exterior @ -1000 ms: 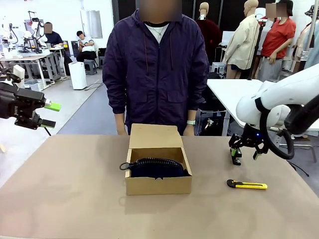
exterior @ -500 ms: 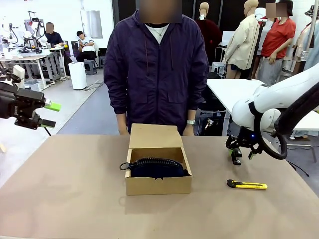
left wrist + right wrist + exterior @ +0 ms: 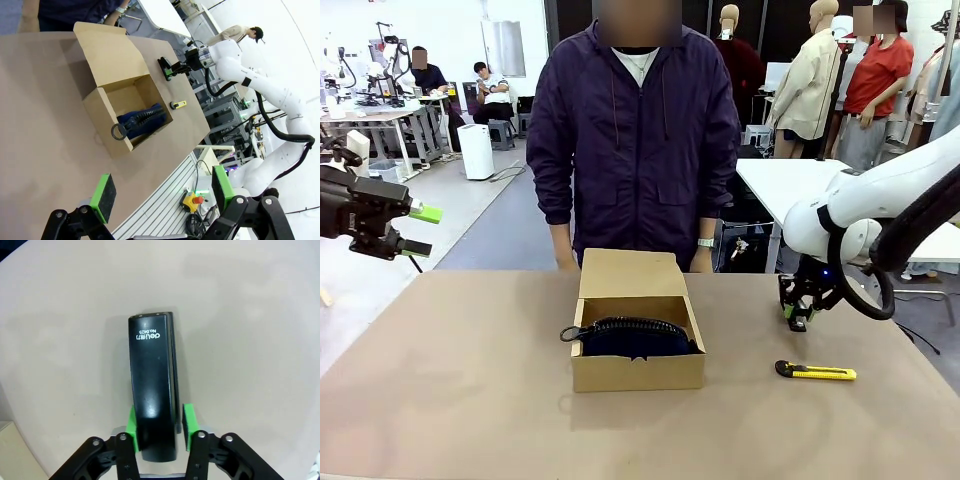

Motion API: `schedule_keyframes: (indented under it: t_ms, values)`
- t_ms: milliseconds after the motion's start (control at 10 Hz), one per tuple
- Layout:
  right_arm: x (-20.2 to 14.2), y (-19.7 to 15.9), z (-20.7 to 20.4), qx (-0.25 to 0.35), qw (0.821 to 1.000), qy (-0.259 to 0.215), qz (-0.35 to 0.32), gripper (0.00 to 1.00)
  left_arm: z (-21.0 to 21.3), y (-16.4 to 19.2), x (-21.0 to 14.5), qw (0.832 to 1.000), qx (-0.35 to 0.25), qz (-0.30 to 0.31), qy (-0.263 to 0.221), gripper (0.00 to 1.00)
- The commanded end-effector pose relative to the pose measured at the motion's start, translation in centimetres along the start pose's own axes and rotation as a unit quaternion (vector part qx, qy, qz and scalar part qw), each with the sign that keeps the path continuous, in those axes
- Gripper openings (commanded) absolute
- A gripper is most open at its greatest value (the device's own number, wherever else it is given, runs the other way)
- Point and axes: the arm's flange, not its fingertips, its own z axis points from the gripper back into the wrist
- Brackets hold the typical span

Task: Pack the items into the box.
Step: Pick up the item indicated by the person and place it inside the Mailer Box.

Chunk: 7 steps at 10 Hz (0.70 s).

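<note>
**Robot.** The right arm [image 3: 865, 205], at the right of the front view, was white and rounded, with a thick black cable [image 3: 920, 222] looping beside it. The left gripper [image 3: 420, 231], at far left, and the right gripper [image 3: 159, 422] were black with green pads [image 3: 103, 196].

**Person.** The person [image 3: 635, 150], top centre, wore a dark purple zipped jacket, a white shirt and a wristwatch [image 3: 704, 244].

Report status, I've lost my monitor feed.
Left pincer open, aloft. Right pincer astride stapler, grip unconfirmed. Pouch in box, knife on table. Nothing between stapler and box.
</note>
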Motion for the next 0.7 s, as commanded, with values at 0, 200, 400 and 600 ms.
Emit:
schedule_keyframes:
  t_ms: [0,200,400,600]
  values:
    - [0.58,0.09,-0.11,-0.017,1.000,-0.005,0.023,0.00,0.33,0.04,-0.02,1.000,-0.003,-0.002,0.003,1.00]
    - [0.50,0.22,-0.08,-0.014,0.999,-0.005,0.029,0.00,0.33,0.04,-0.02,1.000,-0.003,-0.002,0.003,1.00]
    - [0.45,0.36,-0.17,-0.014,0.999,-0.003,0.037,0.00,0.33,0.04,-0.02,1.000,-0.003,-0.002,0.003,1.00]
    - [0.38,0.41,-0.24,-0.013,0.999,0.000,0.042,0.00,0.33,0.04,-0.02,1.000,-0.003,-0.002,0.003,1.00]
